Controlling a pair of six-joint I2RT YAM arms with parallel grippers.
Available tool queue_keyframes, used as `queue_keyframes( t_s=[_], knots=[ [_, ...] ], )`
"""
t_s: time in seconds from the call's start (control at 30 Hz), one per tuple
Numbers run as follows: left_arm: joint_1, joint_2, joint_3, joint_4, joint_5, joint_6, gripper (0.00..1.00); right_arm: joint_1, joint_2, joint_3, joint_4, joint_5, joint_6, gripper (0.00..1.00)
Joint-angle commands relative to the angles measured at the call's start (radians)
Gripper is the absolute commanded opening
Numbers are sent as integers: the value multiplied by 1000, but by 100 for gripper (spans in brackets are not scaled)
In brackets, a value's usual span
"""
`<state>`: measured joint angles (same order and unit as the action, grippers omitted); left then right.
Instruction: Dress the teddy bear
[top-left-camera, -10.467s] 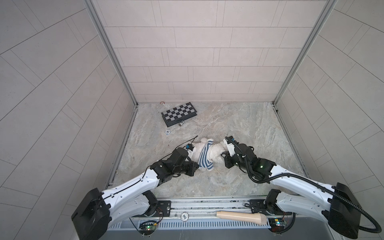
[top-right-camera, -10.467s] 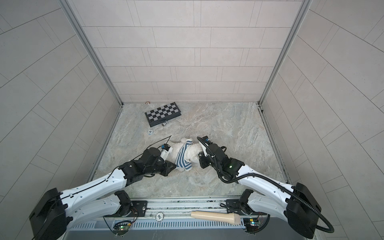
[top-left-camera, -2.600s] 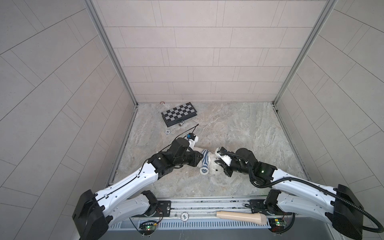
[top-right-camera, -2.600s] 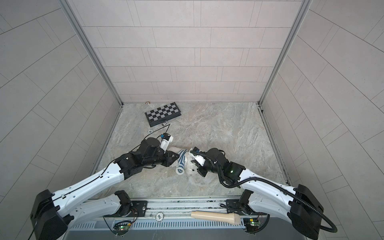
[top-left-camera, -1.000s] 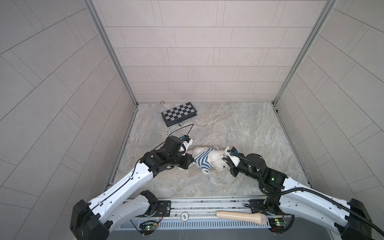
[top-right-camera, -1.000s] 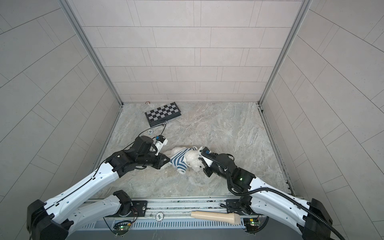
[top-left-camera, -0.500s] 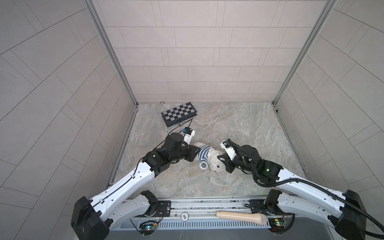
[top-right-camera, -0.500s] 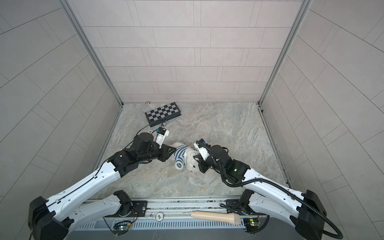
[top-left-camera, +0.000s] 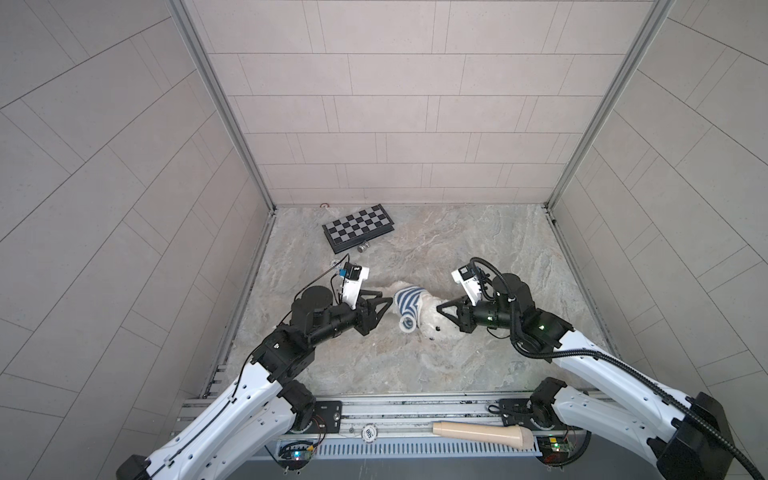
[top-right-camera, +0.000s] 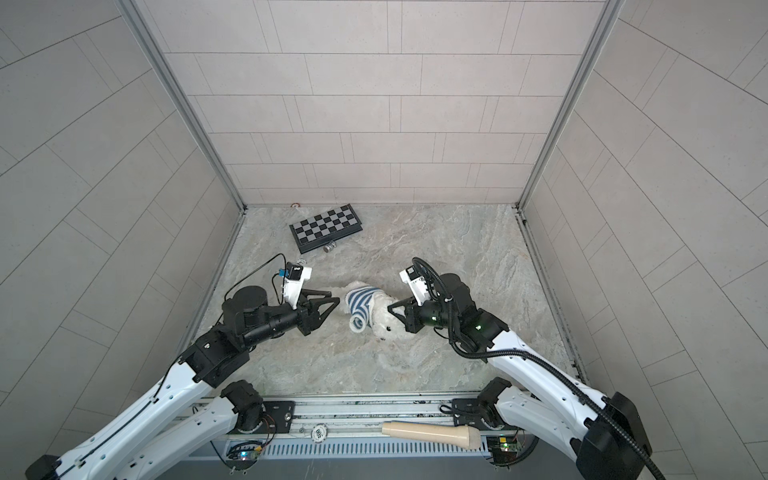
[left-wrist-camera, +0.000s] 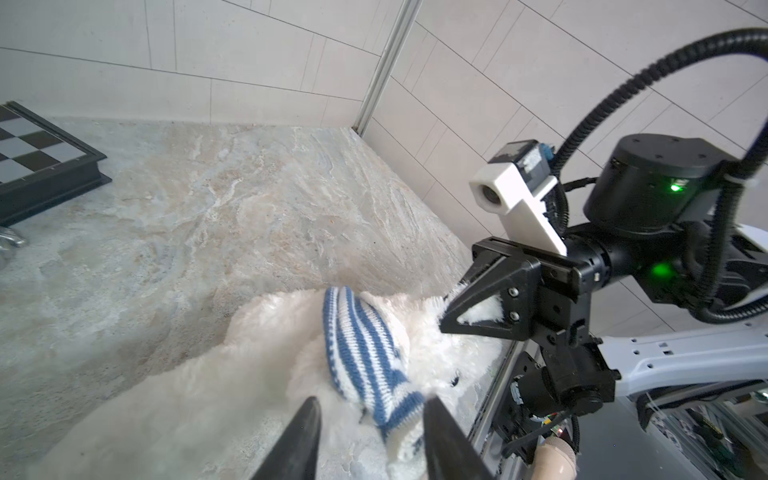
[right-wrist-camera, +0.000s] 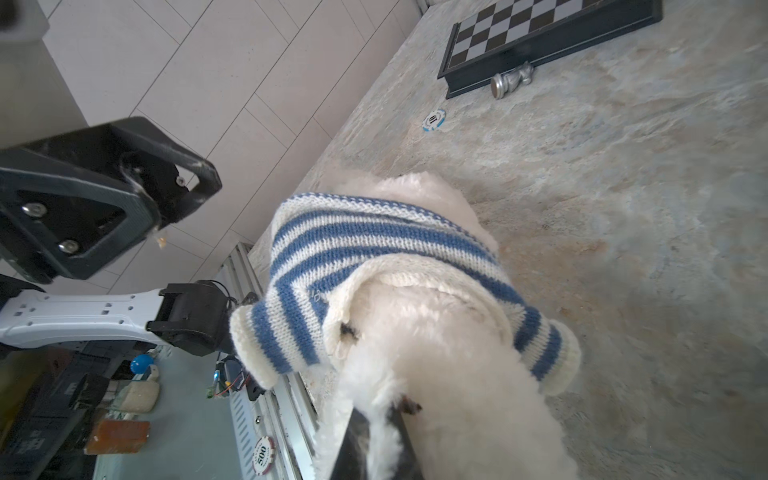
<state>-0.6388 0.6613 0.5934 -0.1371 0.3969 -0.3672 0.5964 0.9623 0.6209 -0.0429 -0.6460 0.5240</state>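
The white fluffy teddy bear lies mid-table, its head toward the right arm. A blue-and-white striped shirt is bunched round its upper body, both cuffs sticking out. My right gripper is shut on fur at the bear's head, which shows in the right wrist view. My left gripper is open just left of the bear. In the left wrist view its fingertips stand either side of a shirt cuff without pinching it.
A chessboard lies at the back left with a silver chess piece beside it. A poker chip lies behind the left wrist. A beige handle-like object rests on the front rail.
My left gripper has opened, let go of the shirt and drawn back a little to the left. The right gripper has kept its hold on the bear's head and shifted with it.
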Motion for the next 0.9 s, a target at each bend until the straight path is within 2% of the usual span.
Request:
queue_keyframes(
  t_s=[0.0,0.13,0.27,0.33,0.47,0.7,0.8,0.87],
  knots=[
    [4,-14,-63,50,31,-2,32,-15,28,4,150,-125,57,0],
    [4,-8,-146,132,21,-35,27,-60,92,-34,286,-203,126,0],
    [3,-2,-230,279,10,-118,28,-75,160,-22,288,-223,110,0],
    [-1,0,-256,300,-11,-127,28,-82,188,-16,295,-235,105,0],
    [-2,23,-293,318,-44,-101,29,-90,236,-7,324,-257,108,0],
    [-19,154,-301,408,-86,-69,24,-105,316,-8,383,-306,133,0],
    [-57,196,-285,433,-114,-58,26,-106,322,-7,388,-308,132,0],
    [-79,228,-271,442,-127,-52,30,-106,319,-7,384,-308,127,0]
  ],
)
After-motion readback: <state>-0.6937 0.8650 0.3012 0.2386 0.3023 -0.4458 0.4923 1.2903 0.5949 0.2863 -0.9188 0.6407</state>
